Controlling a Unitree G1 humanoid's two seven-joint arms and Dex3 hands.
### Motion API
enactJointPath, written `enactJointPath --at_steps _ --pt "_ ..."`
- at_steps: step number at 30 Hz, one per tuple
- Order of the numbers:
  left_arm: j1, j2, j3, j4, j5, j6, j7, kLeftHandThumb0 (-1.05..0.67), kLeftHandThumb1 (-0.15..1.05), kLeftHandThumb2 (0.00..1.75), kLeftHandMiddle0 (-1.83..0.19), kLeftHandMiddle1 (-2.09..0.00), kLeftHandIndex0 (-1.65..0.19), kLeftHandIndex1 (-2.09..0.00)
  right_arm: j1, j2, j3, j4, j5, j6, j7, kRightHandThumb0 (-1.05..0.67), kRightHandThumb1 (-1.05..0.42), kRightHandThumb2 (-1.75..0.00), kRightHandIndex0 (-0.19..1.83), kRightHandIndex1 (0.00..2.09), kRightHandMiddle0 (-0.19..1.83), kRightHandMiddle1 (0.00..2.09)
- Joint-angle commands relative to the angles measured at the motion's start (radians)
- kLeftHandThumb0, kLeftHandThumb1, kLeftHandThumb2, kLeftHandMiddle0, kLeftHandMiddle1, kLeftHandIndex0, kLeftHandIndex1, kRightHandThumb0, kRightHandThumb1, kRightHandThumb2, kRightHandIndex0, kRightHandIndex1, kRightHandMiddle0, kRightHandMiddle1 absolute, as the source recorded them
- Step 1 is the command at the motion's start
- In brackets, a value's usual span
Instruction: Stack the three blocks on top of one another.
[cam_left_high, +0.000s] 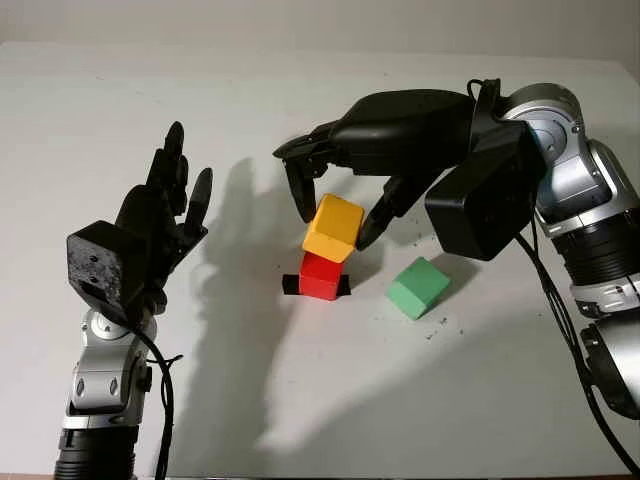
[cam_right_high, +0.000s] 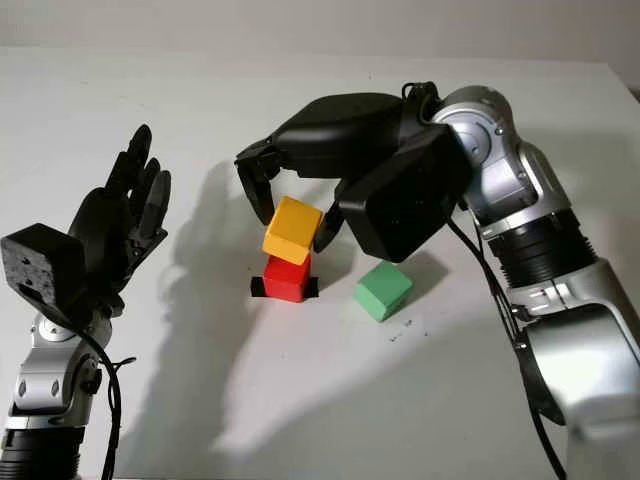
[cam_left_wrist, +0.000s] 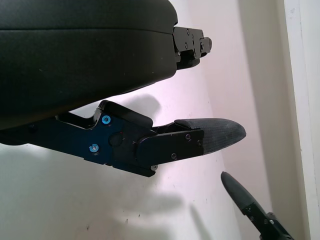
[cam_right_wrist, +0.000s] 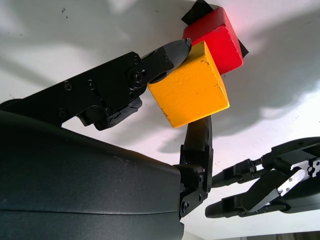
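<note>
The left hand (cam_left_high: 165, 215) is raised near the camera, open and holding nothing. Three blocks are on or above the white worktop (cam_left_high: 300, 380): one yellow block (cam_left_high: 333, 228), tilted, pinched between the right hand's (cam_left_high: 335, 205) fingers (cam_right_wrist: 170, 54), just above one red block (cam_left_high: 320, 276); one green block (cam_left_high: 418, 287) lies just beside the fingers.
</note>
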Motion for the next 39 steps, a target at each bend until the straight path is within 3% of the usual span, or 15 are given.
enactJointPath --at_steps 1,15,39 --pt "0.003 -0.003 -0.003 -0.014 -0.003 -0.009 0.001 -0.70 1.05 0.55 0.11 -0.05 0.10 -0.04 -0.014 0.007 0.000 0.005 -0.006 -0.026 -0.012 -0.39 -1.01 -0.05 0.19 0.06 0.26 1.53" --pt "0.010 -0.003 -0.001 -0.021 -0.006 -0.008 0.005 -0.70 1.05 0.56 0.11 -0.05 0.10 -0.05 -0.017 0.041 0.013 0.082 -0.009 -0.101 -0.024 -0.41 -1.00 -0.05 0.19 0.05 0.27 1.57" --pt "0.019 -0.011 -0.012 -0.025 0.008 -0.017 0.016 -0.72 1.05 0.55 0.11 -0.05 0.10 -0.05 -0.020 0.061 0.012 0.072 0.003 -0.053 0.005 -0.40 -1.00 -0.05 0.17 0.05 0.28 1.52"
